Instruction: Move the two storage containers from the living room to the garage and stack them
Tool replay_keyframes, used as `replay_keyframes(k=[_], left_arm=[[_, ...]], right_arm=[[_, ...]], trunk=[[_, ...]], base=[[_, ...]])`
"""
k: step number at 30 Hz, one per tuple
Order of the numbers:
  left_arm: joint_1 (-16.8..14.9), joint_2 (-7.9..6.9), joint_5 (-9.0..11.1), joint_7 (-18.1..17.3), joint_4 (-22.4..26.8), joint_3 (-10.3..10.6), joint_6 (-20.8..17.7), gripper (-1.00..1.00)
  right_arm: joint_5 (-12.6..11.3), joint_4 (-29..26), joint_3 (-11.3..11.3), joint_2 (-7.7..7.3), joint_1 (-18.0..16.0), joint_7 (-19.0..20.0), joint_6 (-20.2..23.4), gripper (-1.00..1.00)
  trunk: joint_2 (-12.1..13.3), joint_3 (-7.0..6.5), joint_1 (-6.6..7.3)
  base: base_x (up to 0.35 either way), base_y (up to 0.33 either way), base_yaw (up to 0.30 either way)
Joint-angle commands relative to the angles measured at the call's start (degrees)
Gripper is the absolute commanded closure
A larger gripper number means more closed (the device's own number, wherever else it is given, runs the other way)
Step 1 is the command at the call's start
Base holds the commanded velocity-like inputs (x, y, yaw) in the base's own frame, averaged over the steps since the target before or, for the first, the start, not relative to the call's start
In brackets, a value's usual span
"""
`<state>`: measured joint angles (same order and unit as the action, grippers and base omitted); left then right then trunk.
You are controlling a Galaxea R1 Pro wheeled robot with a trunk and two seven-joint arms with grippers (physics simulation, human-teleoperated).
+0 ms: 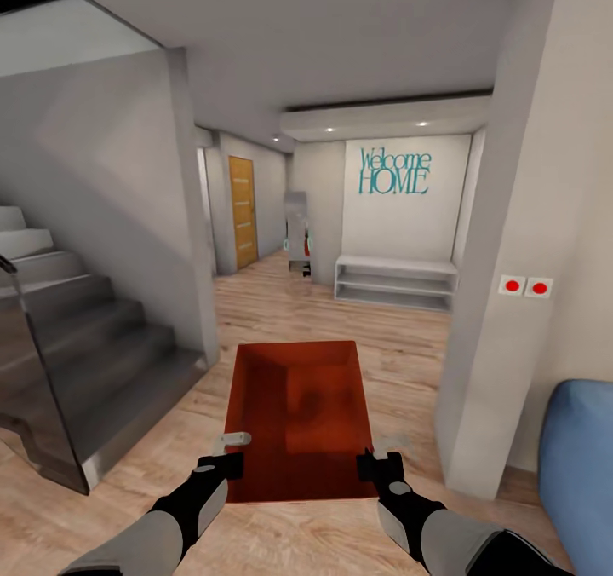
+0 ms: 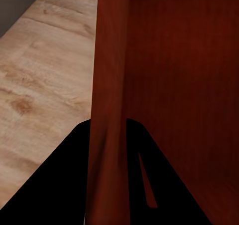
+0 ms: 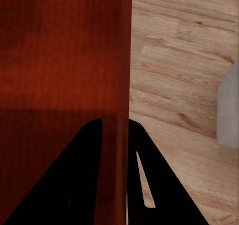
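Observation:
An orange-red open-top storage container point(image 1: 300, 418) hangs in front of me above the light wood plank floor, held by both arms. My left gripper point(image 1: 223, 467) is shut on its left wall near the near corner; the left wrist view has that wall point(image 2: 107, 85) pinched between the black fingers. At the near right corner my right gripper point(image 1: 380, 467) is shut on the right wall, and the right wrist view has that wall point(image 3: 119, 85) between its fingers. The container looks empty.
Grey stairs point(image 1: 77, 337) with a glass rail rise at the left. A white pillar point(image 1: 502, 286) with two red buttons point(image 1: 524, 286) stands at the right, a blue sofa corner point(image 1: 579, 465) beside it. Ahead a hallway holds a white bench point(image 1: 396, 279), a wooden door point(image 1: 243, 211) and a "Welcome HOME" wall sign point(image 1: 393, 172).

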<state>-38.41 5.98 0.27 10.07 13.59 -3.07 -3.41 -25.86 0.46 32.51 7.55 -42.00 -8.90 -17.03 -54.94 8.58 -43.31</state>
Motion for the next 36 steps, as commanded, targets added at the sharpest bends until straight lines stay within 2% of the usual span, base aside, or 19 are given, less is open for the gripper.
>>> replay_keyframes(k=[1,29,36], left_arm=[[-0.03,-2.36,2.01,0.39,0.57,-3.08,-0.40,1.00],[-0.04,-2.38,2.01,0.39,0.46,-3.12,-0.46,1.00],[-0.05,-2.60,2.01,0.39,0.29,-3.17,-0.46,1.00]], right_arm=[[0.28,-0.02,-3.33,0.00,-0.01,-0.07,0.08,1.00],[0.28,-0.02,-3.33,0.01,-0.01,-0.07,0.06,1.00],[0.28,-0.02,-3.33,0.00,-0.01,-0.06,0.07,1.00]], trunk=[[-0.06,0.09,-0.04],[-0.06,0.09,-0.04],[-0.06,0.09,-0.04]], base=[[0.322,0.000,0.000],[0.322,0.000,0.001],[0.322,0.000,0.095]])
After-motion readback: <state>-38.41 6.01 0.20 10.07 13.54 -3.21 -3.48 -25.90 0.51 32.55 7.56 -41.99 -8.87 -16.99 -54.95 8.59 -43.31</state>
